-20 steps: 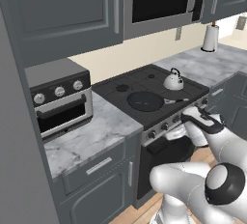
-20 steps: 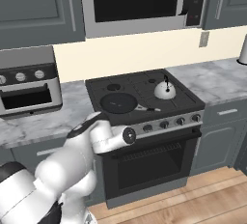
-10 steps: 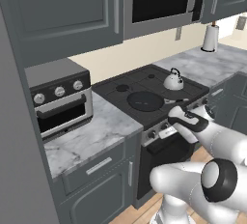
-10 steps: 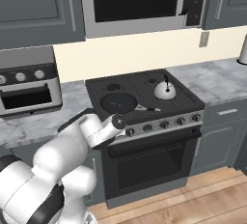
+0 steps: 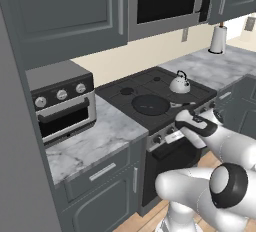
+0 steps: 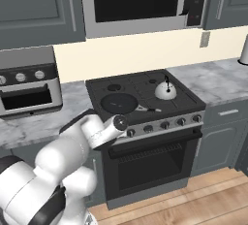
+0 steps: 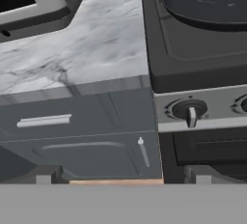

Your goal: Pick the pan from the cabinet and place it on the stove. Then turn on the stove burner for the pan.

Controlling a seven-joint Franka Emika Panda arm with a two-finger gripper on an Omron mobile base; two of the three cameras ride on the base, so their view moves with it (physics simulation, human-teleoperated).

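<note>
Pan [image 6: 118, 103]: black, round, shallow, seated flat on the near left burner of the stove [image 6: 145, 90]. Its slim handle is directed to the right and slightly toward the near edge in the right base view, so the long axis runs roughly along the stove front. Kettle [image 6: 165, 88]: small, silver, placed on the right half of the cooktop, apart from the pan.

Gripper [image 7: 123, 175]: jaws spread wide, nothing held; 2 finger tips are seen at the bottom of the hand view. It is held in front of the stove's near left corner, below the pan. Knob [image 7: 190, 110]: leftmost of the front row, up and right of the tips, untouched.
</note>
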